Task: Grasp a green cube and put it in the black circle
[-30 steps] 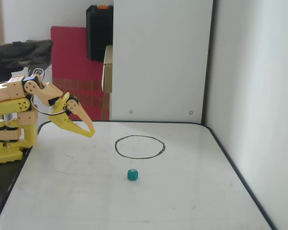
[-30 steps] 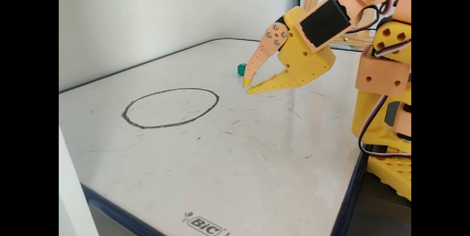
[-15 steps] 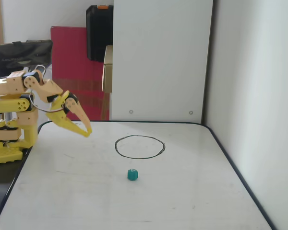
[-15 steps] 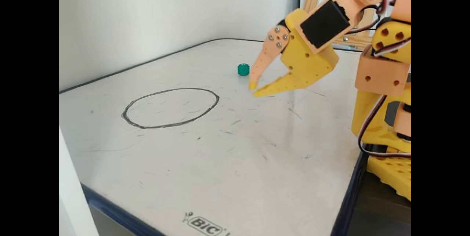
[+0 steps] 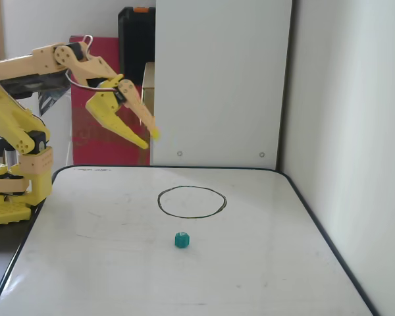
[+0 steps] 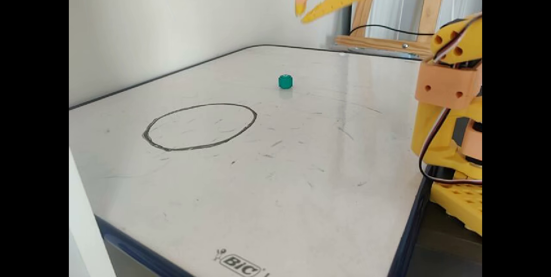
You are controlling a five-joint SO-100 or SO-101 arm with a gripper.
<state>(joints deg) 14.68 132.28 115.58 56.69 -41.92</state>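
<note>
Whiteboard point(image 5: 85, 263) was scuffed up; green cube point(image 5: 182, 240) sat on it just in front of the black circle point(image 5: 191, 201), outside the line. Further back, gripper point(image 5: 149, 139) hung high, claw spread, holding nothing.

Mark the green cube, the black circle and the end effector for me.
green cube point(image 5: 182, 240): a fixed view, front face.
black circle point(image 6: 148, 140): a fixed view, drawn line at its left.
end effector point(image 6: 303, 14): a fixed view, midway between open fingertips.

In both fixed views the cube point(image 5: 182, 240) point(image 6: 285, 81) sits on the worktop point(image 5: 105, 263) point(image 6: 301, 182), just outside the drawn circle point(image 5: 191, 201) point(image 6: 200, 126), apart from it.
</note>
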